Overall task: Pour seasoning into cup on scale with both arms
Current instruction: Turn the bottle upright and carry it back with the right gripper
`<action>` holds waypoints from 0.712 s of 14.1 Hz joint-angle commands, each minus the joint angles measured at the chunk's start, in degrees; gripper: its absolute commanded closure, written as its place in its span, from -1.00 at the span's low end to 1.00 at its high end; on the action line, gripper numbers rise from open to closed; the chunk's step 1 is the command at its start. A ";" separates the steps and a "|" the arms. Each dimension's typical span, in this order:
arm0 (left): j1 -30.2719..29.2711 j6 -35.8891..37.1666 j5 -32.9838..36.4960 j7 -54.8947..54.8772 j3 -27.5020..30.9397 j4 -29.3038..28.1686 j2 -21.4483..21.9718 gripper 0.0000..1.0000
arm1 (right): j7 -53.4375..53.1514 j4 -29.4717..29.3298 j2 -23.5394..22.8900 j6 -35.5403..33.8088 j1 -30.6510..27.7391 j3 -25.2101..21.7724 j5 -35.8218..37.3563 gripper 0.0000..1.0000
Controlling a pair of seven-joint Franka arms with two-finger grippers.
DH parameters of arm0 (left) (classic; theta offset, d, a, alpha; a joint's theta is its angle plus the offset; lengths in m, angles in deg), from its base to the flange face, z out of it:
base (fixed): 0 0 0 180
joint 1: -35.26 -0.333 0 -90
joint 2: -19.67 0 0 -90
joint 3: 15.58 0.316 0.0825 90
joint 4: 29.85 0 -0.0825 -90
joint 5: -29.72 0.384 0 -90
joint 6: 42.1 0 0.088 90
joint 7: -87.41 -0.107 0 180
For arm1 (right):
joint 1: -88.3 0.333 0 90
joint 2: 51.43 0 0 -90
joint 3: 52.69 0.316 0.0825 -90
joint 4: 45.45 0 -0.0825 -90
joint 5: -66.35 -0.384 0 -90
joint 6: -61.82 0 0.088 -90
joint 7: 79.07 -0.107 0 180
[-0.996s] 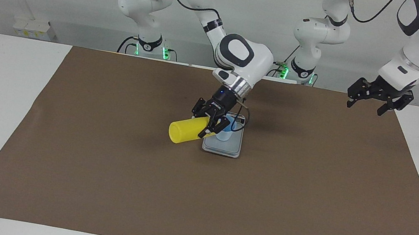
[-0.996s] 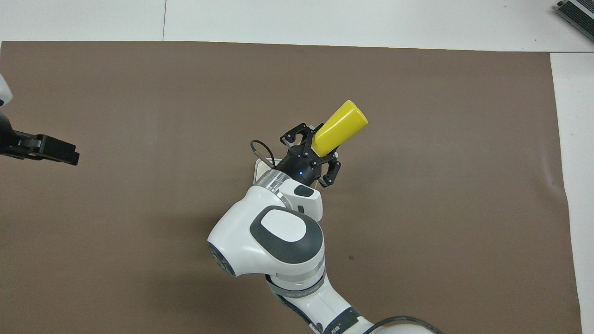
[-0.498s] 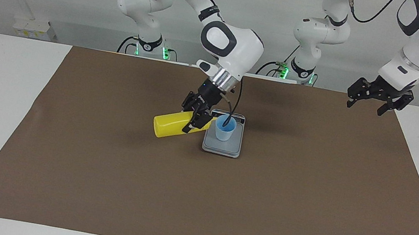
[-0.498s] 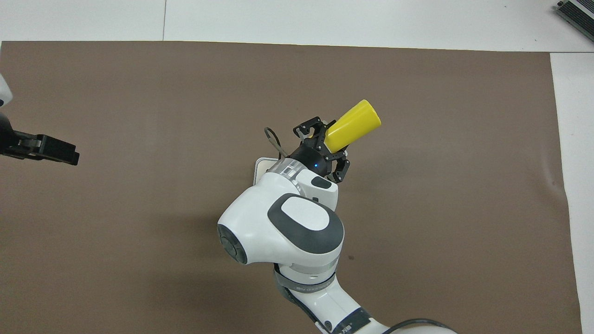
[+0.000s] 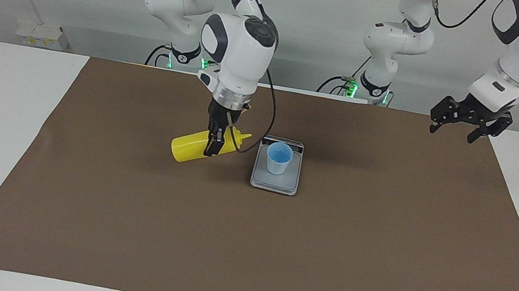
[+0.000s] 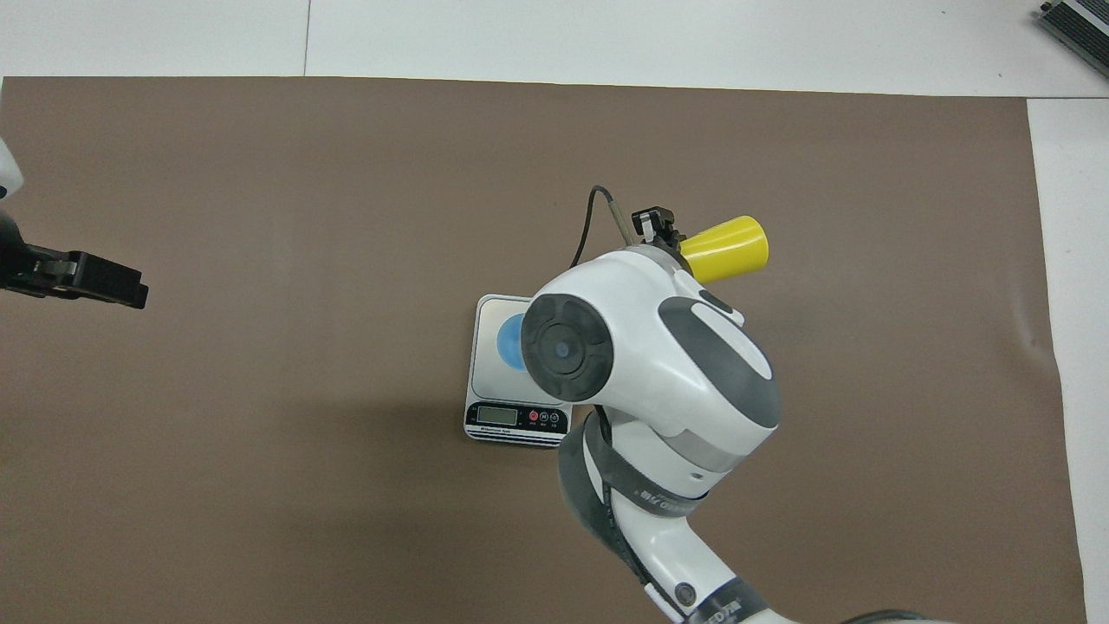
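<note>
Swung away from the cup [image 5: 279,158] on the scale [image 5: 274,182], the right gripper [image 5: 214,144] clenches its jaws on the tilted yellow bottle [image 5: 194,146] over the brown mat [image 5: 124,207]. Left gripper [image 5: 469,119] waits, jaws released.

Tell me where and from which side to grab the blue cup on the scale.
Grip the cup across its upper wall just below the rim, coming straight down from above. It stands upright on the scale, open mouth up and widest at the top, with bare plate all round it, so an open pincer would likely straddle it cleanly.
</note>
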State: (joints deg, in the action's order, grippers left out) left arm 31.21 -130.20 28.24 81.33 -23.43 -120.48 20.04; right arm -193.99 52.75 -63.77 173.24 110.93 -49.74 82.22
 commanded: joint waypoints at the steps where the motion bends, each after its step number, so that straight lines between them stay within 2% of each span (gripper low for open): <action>1: -0.69 -0.40 0.07 -0.68 -0.32 -1.66 1.56 -1.00 | 5.38 0.86 0.74 1.09 -4.51 0.56 -9.76 1.00; 4: -0.69 -0.40 0.07 -0.68 -0.32 -1.66 1.56 -1.00 | 13.56 1.29 0.47 1.09 -10.66 0.48 -22.69 1.00; 10: -0.69 -0.40 0.07 -0.68 -0.32 -1.66 1.56 -1.00 | 24.45 5.42 0.56 0.82 -22.36 0.56 -38.00 1.00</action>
State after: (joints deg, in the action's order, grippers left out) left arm 31.21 -130.20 28.24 81.33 -23.43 -120.48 20.05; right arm -173.95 55.97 -64.10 173.25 91.77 -50.02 48.65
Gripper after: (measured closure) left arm 0.000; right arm 0.454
